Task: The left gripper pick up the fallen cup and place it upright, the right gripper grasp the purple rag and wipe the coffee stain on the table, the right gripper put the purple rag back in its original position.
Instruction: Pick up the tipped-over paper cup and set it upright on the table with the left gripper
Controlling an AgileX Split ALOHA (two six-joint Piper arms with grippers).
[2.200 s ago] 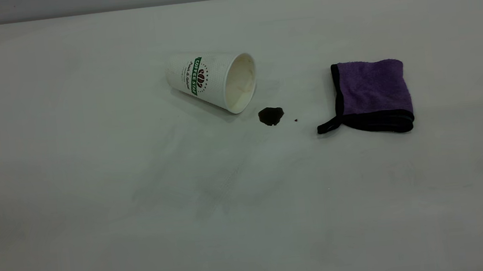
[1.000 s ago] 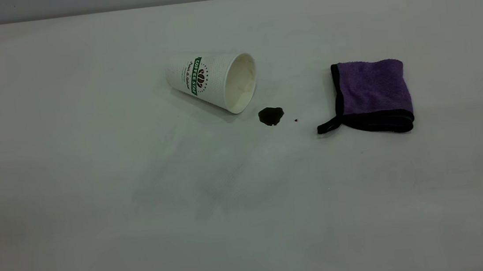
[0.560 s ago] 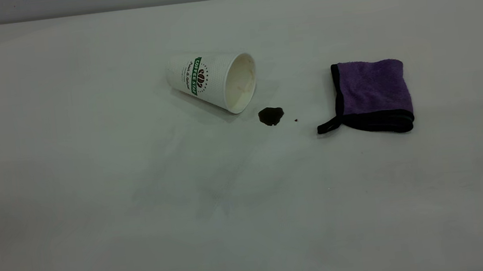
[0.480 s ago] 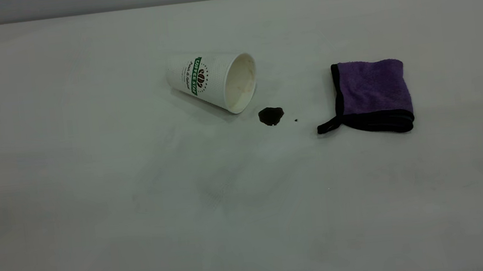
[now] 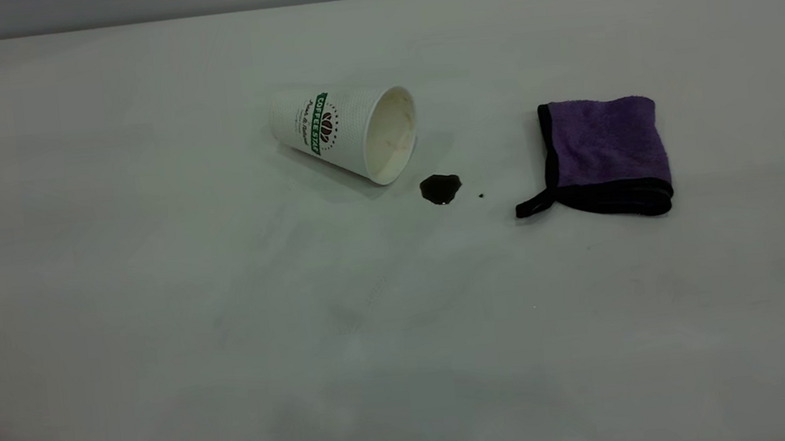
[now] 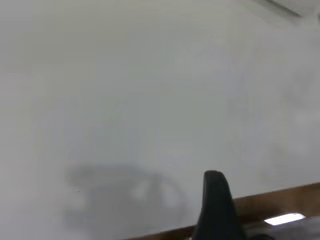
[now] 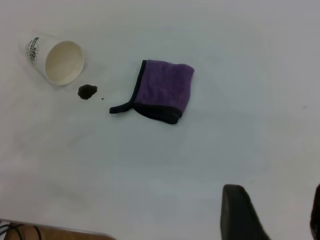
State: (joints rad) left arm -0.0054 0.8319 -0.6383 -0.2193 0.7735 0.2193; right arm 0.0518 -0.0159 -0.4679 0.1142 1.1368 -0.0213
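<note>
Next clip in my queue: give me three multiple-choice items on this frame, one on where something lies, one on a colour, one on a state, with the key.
1. Where does the small dark brown glossy coffee stain lie?
A. between the cup's mouth and the rag
B. on the rag
C. inside the cup

2. What colour is the small folded terry cloth rag with black edging?
A. green
B. purple
C. orange

3. How is the white ribbed paper coffee cup with the green band?
A. standing upright
B. held in a hand
C. lying on its side on the plain white table

Key:
1 A, the blot sits on the table just past the cup's open mouth, with the rag farther on.
2 B, the exterior and right wrist views both show purple cloth.
3 C, its cream inside faces sideways and no hand touches it.
</note>
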